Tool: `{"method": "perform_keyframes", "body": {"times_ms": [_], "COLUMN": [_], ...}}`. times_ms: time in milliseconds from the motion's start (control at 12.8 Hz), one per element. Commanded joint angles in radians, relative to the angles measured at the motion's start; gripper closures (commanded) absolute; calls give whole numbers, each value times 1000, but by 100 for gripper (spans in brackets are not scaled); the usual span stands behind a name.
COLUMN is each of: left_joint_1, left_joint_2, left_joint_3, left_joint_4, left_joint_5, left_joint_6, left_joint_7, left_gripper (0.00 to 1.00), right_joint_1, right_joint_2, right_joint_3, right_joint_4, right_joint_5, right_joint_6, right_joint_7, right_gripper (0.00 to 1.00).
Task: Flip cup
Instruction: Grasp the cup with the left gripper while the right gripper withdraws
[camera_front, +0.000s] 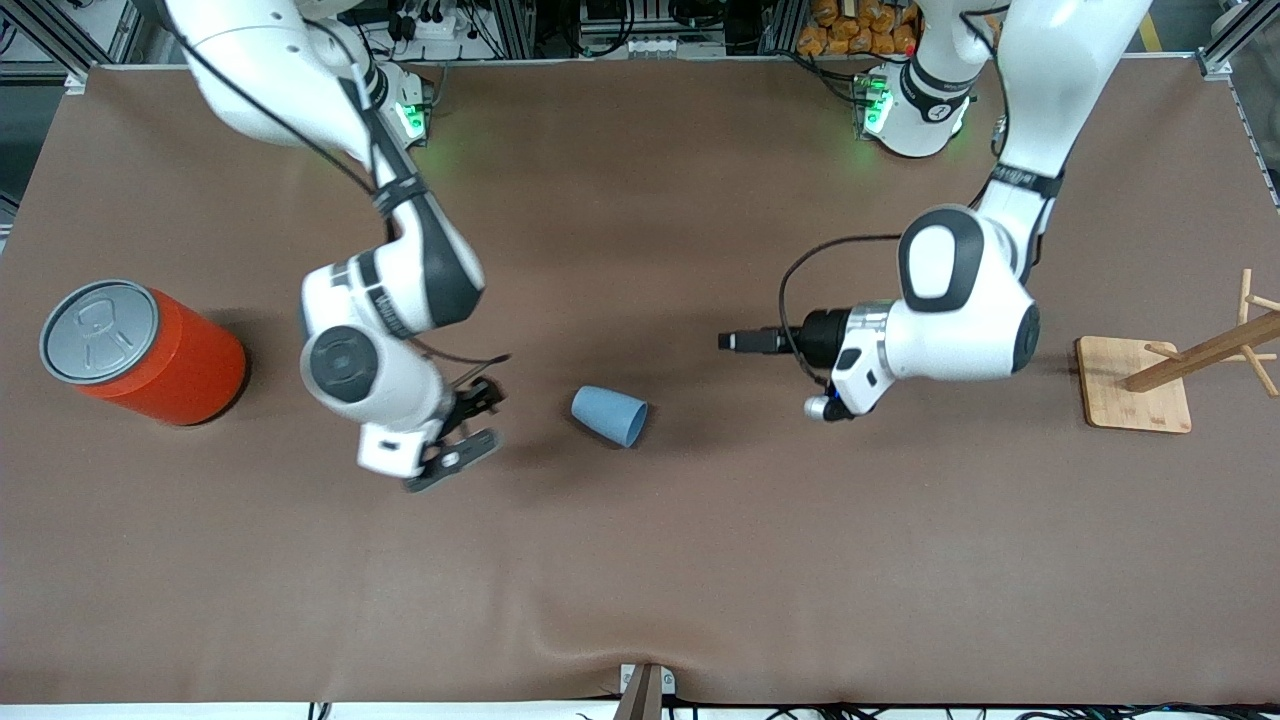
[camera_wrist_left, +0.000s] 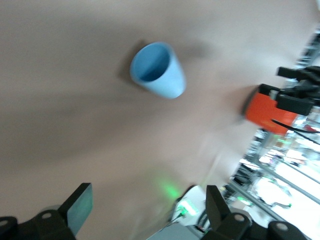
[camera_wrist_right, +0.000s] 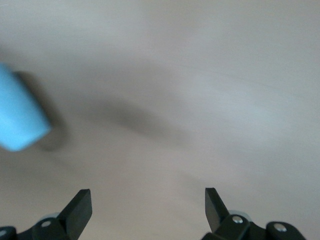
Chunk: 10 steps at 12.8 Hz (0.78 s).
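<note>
Front view, containers: orange can with grey lid shut stands at the right arm's end of the table; its contents are hidden
Front view, cup: the cup lies on its side near the table's middle, between the two grippers, nothing seen in it
Front view, cup's look: small, light blue, tapered, plain matte, no handle
Front view, right gripper: right gripper is well above the table, off to the cup's side, toward the orange can's end; fingers spread apart, holding nothing
Front view, left gripper: left gripper points sideways toward the cup from the left arm's end; its fingers cannot be made out here
Front view, other: wooden rack on a square base at the left arm's end
Left wrist view: cup on its side, open mouth showing an empty, darker blue inside; left gripper wide open, empty; orange can farther off
Right wrist view: cup at the edge of view; right gripper wide open, empty, apart from the cup
</note>
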<state>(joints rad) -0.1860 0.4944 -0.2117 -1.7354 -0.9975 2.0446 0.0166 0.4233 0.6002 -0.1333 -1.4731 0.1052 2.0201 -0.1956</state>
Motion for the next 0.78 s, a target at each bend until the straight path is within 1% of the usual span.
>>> {"method": "perform_keyframes", "body": {"times_ms": [0, 156, 313, 391, 547, 626, 704], "left_joint_1": [-47, -105, -115, -116, -151, -167, -187], "left_joint_2": [202, 246, 324, 361, 394, 411, 438], "left_joint_3": [-5, -5, -5, -5, -5, -5, -5], "left_joint_4": [195, 255, 344, 388, 415, 418, 437], "left_joint_5": [-133, -161, -164, -164, -174, -179, -191], "left_joint_6": [41, 147, 160, 164, 245, 311, 350], "left_joint_7": [110, 166, 334, 411, 511, 569, 619], "left_gripper": [0, 0, 0, 0, 0, 0, 0], "right_joint_1": [-35, -112, -170, -193, -208, -221, -233], "right_joint_2": [12, 19, 27, 38, 64, 69, 72], "right_joint_3": [-67, -68, -68, -68, -68, -68, -68], "right_joint_4": [10, 4, 5, 4, 4, 4, 4], "right_joint_5": [27, 31, 30, 30, 28, 30, 30], "right_joint_6": [84, 143, 170, 224, 320, 341, 344], "right_joint_7": [44, 61, 59, 59, 59, 61, 61], "right_gripper": [0, 0, 0, 0, 0, 0, 0]}}
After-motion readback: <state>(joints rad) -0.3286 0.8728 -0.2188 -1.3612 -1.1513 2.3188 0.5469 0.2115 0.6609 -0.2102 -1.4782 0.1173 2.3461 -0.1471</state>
